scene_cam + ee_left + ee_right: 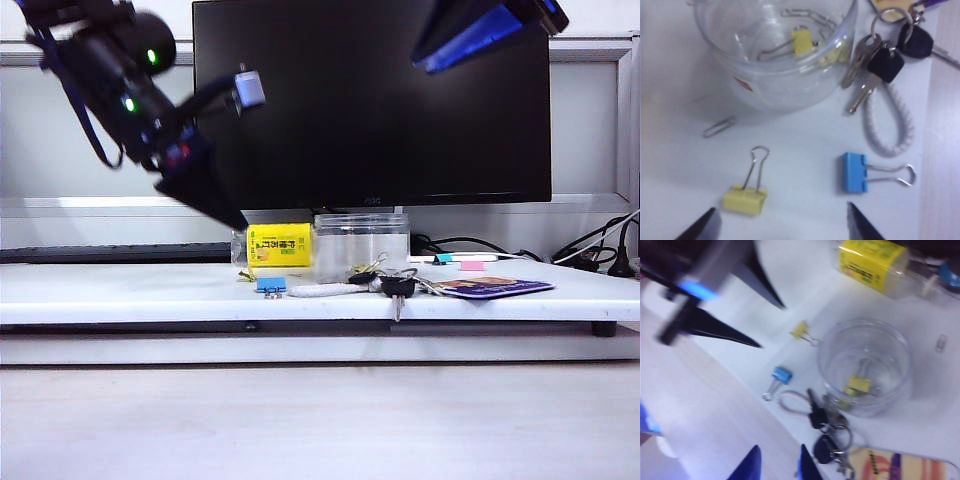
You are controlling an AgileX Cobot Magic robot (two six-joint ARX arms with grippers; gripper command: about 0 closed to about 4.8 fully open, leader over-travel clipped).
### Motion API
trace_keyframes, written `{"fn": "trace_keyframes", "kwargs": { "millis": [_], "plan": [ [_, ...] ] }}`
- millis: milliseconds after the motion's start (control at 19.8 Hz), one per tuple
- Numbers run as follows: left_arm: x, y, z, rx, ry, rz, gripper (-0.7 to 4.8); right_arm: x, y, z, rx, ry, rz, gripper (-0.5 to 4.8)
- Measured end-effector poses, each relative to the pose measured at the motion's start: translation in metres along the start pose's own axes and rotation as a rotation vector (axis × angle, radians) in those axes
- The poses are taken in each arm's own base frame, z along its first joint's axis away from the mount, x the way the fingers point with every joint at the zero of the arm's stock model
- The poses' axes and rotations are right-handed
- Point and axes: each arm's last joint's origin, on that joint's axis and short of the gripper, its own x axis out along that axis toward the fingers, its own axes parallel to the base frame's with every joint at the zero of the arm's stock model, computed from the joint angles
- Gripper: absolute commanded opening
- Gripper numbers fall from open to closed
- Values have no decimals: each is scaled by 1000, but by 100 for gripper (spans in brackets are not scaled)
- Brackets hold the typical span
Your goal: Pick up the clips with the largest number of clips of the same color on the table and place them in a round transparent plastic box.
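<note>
A: Left hand [780, 225] hangs spread over the bench [805, 135], empty, only its fingertips in shot; a yellow clip [745, 199] lies loose between them.

B: Right hand [776, 466] is up high, fingers parted, holding nothing, half cropped.

A: Another clip [802, 41] sits in the round box [775, 85], blurred. Open bench around the blue clip [855, 172].

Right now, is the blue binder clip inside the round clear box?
No, the blue binder clip lies on the table outside the round transparent plastic box, beside the keys.
</note>
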Motion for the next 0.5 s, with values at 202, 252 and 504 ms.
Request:
{"fn": "trace_keyframes", "kwargs": {
  "millis": [202,252,504],
  "plan": [
    [13,9,-15,-27,-6,-16,339,-1,1,0,-1,-3,17,103],
    [14,12,-17,-25,-12,-5,339,-1,1,0,2,2,18,103],
    [21,22,-17,-5,-90,20,334,-1,1,-1,7,12,36,103]
  ]
}}
